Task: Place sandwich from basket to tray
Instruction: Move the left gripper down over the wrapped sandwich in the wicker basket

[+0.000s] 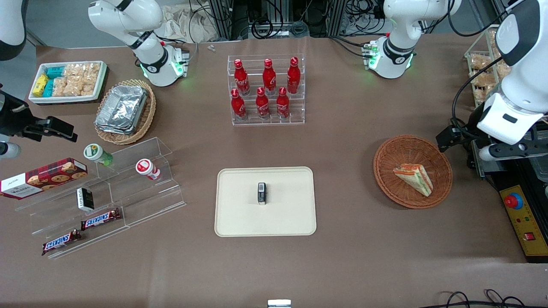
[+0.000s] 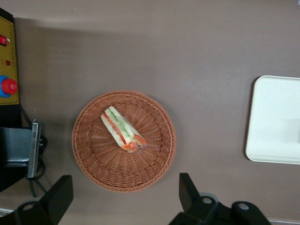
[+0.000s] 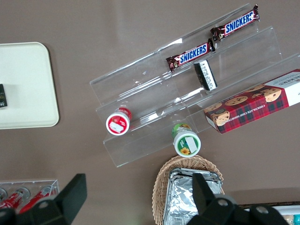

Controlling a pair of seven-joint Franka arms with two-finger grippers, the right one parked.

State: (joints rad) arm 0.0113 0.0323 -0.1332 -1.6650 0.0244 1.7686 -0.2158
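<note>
One sandwich in basket, gripper above

Sandwich (image 2: 123, 130) lies inside the round basket (image 2: 89, 154), untouched. The gripper (image 2: 124, 197) hovers above the basket rim, fingers (image 2: 58, 194) spread wide, holding nothing. Tray (image 1: 239, 214) with small box (image 1: 261, 193) sits well apart, toward the parked arm's end.
</note>
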